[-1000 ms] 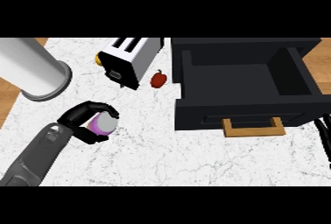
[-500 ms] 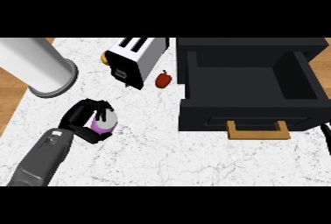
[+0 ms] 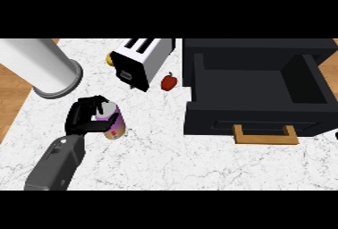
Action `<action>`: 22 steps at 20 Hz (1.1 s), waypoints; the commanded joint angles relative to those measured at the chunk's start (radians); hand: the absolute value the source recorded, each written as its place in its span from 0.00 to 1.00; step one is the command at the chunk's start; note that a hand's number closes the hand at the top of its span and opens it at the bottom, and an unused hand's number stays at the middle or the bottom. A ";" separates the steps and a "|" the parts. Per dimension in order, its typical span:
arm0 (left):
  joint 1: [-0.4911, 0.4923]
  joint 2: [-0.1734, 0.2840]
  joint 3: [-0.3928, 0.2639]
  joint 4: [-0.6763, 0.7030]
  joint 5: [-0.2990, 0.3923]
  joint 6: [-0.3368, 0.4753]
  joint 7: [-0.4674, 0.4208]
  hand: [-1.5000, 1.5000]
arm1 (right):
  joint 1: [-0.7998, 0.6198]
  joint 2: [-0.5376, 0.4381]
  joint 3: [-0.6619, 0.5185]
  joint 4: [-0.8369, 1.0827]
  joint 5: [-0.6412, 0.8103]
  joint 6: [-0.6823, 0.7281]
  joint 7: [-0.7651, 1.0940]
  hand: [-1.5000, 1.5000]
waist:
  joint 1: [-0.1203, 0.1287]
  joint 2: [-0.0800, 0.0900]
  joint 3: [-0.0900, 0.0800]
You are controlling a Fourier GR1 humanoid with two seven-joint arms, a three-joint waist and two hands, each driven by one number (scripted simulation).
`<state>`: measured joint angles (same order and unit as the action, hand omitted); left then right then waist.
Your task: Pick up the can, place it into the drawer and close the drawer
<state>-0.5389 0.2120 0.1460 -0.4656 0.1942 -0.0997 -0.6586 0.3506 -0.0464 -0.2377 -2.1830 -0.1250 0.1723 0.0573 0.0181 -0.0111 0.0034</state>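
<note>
While the left robot hand [image 3: 86, 117] curls round the can [image 3: 110, 121] near the tabletop's [image 3: 198, 156] left edge, risk: can slipping sideways or clipping the open drawer's [image 3: 257, 85] front wall during transfer.

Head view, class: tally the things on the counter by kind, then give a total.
Can, held in the left hand: 1
Toaster: 1
Red pepper: 1
Drawer unit: 1
White cylinder: 1
Yellow object, partly hidden behind the toaster: 1
Total: 6
</note>
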 commanded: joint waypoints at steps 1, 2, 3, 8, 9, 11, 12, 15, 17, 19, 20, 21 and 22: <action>0.029 -0.033 -0.015 -0.209 0.027 0.084 0.146 1.00 | 0.013 -0.005 -0.012 -0.083 -0.023 -0.002 0.064 0.00 | -0.004 0.001 -0.002; 0.017 -0.071 -0.047 -0.254 0.010 0.114 0.192 1.00 | 0.032 0.010 0.002 -0.058 0.003 0.000 0.040 0.00 | -0.003 0.000 -0.001; 0.089 -0.060 -0.074 -0.353 0.004 0.108 0.225 1.00 | 0.049 0.033 0.015 -0.070 0.009 0.001 0.016 0.00 | 0.004 -0.002 -0.001; 0.062 -0.100 -0.146 -0.630 -0.021 0.210 0.417 1.00 | 0.026 0.010 -0.032 -0.022 -0.021 0.018 -0.011 0.00 | 0.002 -0.002 -0.001; 0.071 -0.115 -0.172 -0.687 -0.039 0.243 0.466 1.00 | 0.008 -0.004 -0.027 -0.017 -0.019 0.023 0.016 0.00 | 0.000 0.000 -0.001; 0.055 -0.160 -0.228 -0.751 -0.080 0.298 0.535 1.00 | -0.062 -0.010 -0.030 -0.024 -0.018 -0.016 0.066 0.00 | -0.002 0.003 -0.002; 0.072 -0.143 -0.221 -0.799 -0.080 0.305 0.567 1.00 | 0.003 0.002 -0.033 -0.019 -0.022 0.026 0.011 0.00 | -0.013 0.005 -0.002; -0.036 -0.156 -0.255 -0.865 -0.108 0.351 0.735 1.00 | 0.001 0.022 0.010 -0.068 0.006 0.010 0.052 0.00 | -0.018 0.006 -0.003; -0.027 -0.162 -0.253 -0.917 -0.096 0.338 0.766 1.00 | -0.075 -0.013 -0.038 0.023 0.001 0.006 0.040 0.00 | -0.016 0.009 -0.003; -0.084 -0.170 -0.280 -0.914 -0.146 0.370 0.825 1.00 | -0.029 0.038 0.010 -0.037 0.028 -0.009 0.053 0.00 | -0.021 0.008 -0.003; -0.087 -0.192 -0.296 -0.924 -0.170 0.399 0.842 1.00 | -0.027 0.012 -0.034 -0.067 -0.027 0.006 0.073 0.00 | -0.024 0.008 -0.003; -0.100 -0.203 -0.311 -0.931 -0.187 0.407 0.855 1.00 | -0.068 0.007 -0.035 0.063 0.008 0.026 -0.021 0.00 | -0.021 0.009 -0.003; -0.201 -0.204 -0.292 -0.889 -0.189 0.417 0.907 1.00 | -0.008 0.039 -0.009 -0.024 0.019 0.013 0.002 0.00 | -0.029 0.009 -0.003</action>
<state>-0.6214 0.0338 -0.1275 -1.3440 0.0487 0.2681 0.1321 0.3149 -0.0311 -0.2571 -2.1984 -0.1228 0.1813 0.0871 -0.0026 -0.0031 0.0007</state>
